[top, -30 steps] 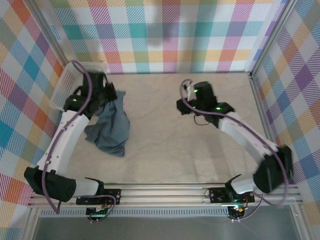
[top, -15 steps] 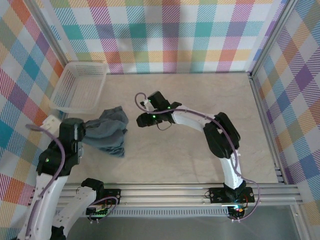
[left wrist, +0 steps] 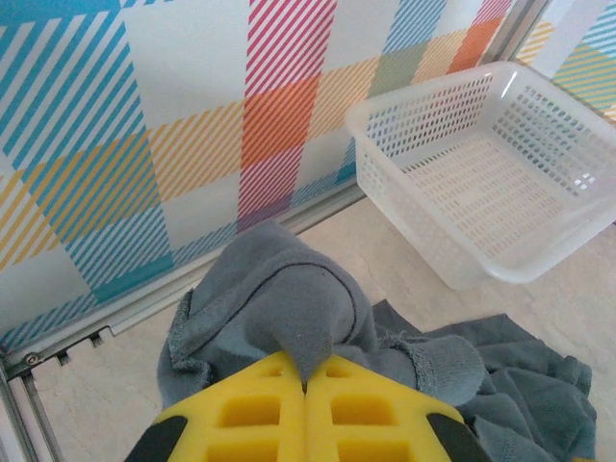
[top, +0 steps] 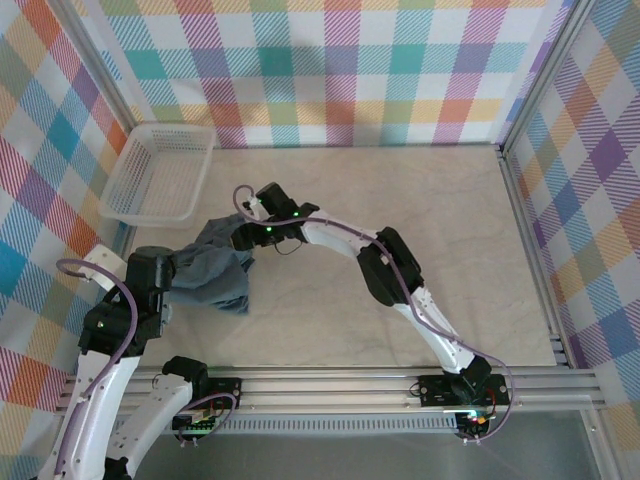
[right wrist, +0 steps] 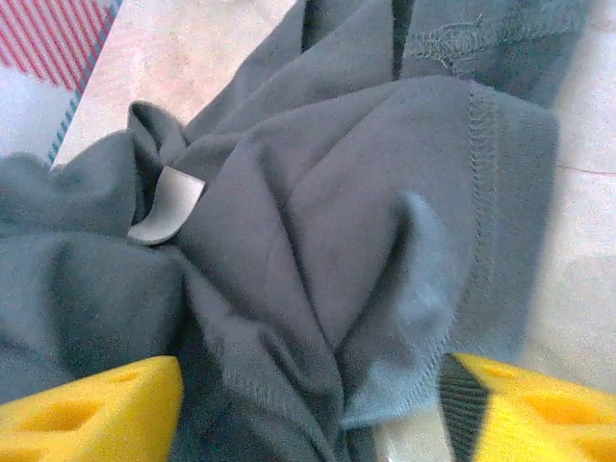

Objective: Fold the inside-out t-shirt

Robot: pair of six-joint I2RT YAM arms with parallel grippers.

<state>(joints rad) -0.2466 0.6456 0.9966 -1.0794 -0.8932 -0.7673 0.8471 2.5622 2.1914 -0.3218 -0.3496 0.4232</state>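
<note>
The slate blue-grey t-shirt (top: 215, 278) lies crumpled at the left of the table, seams outward. In the left wrist view a peaked fold of the t-shirt (left wrist: 289, 318) is pinched in my left gripper (left wrist: 306, 380), whose yellow jaws are pressed together; from above, the left gripper (top: 172, 270) sits at the cloth's left edge. My right gripper (top: 238, 240) reaches across to the shirt's upper right edge. It is open, its fingers (right wrist: 87, 409) wide apart with bunched t-shirt (right wrist: 318, 250) lying between them. A small white tag (right wrist: 166, 204) shows on the cloth.
The white mesh basket (top: 160, 175) stands at the back left, close behind the shirt; its near wall (left wrist: 423, 207) rises just beyond the cloth. A checked wall and metal rail (left wrist: 144, 308) run along the left. Bare table (top: 420, 230) stretches right of the shirt.
My left gripper pulled the shirt from beside the basket toward the near left. My right arm swept left across the table and now straddles the shirt's edge.
</note>
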